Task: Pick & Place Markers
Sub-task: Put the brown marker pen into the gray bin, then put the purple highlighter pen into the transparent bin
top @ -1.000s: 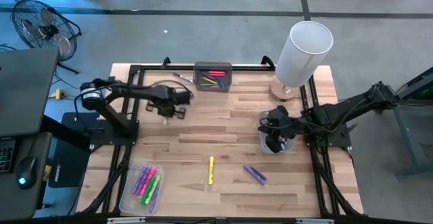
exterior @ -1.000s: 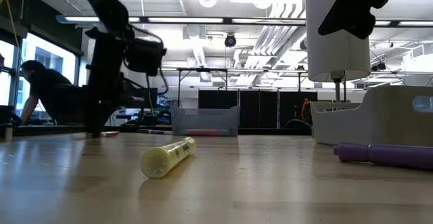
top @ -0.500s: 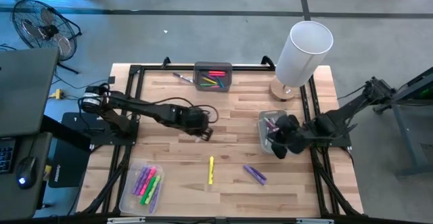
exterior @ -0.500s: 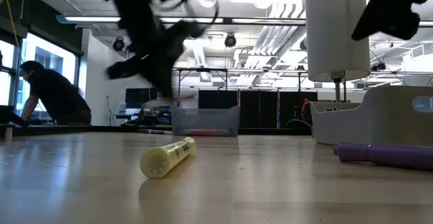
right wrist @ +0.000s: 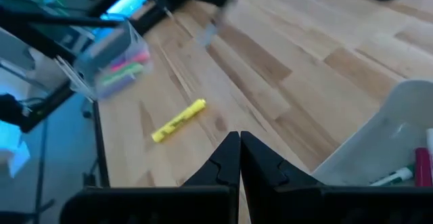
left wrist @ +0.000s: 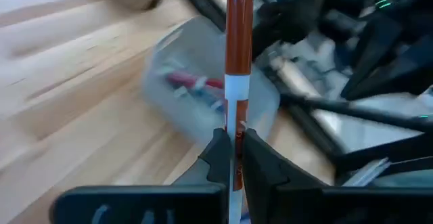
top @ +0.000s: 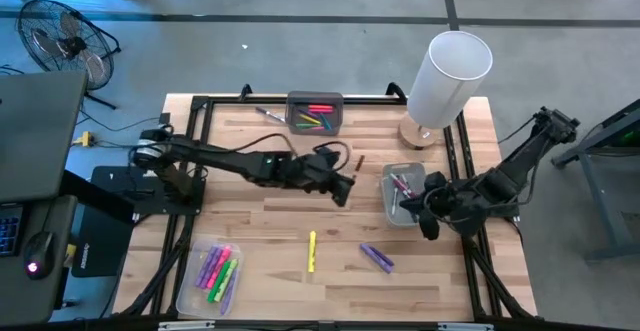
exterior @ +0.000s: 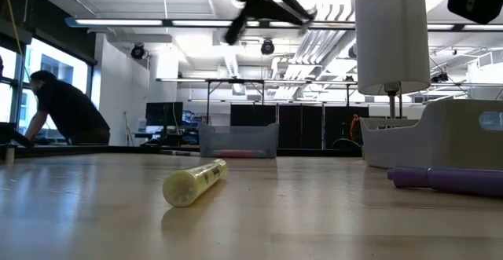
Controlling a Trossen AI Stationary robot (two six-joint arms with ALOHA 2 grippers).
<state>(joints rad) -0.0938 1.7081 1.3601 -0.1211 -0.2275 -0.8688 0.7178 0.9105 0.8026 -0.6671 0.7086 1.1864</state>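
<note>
Wooden table (top: 300, 221) with three loose markers (top: 312, 251), left hand (left wrist: 233, 158) clamped on one red-brown marker (left wrist: 238, 41), right hand (right wrist: 239, 158) closed empty.

Wooden worktop (top: 300, 211) observed. Lying on it: yellow marker (top: 312, 250) and purple marker (top: 377, 257) toward near edge; clear tray (top: 192, 293) at near-left corner; lamp base (top: 417, 134) at far-right.

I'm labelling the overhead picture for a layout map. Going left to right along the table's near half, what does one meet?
Clear tray of markers → yellow marker → purple marker. Farther back, the left gripper holds an orange-red marker; the right gripper is at the small tray.
</note>
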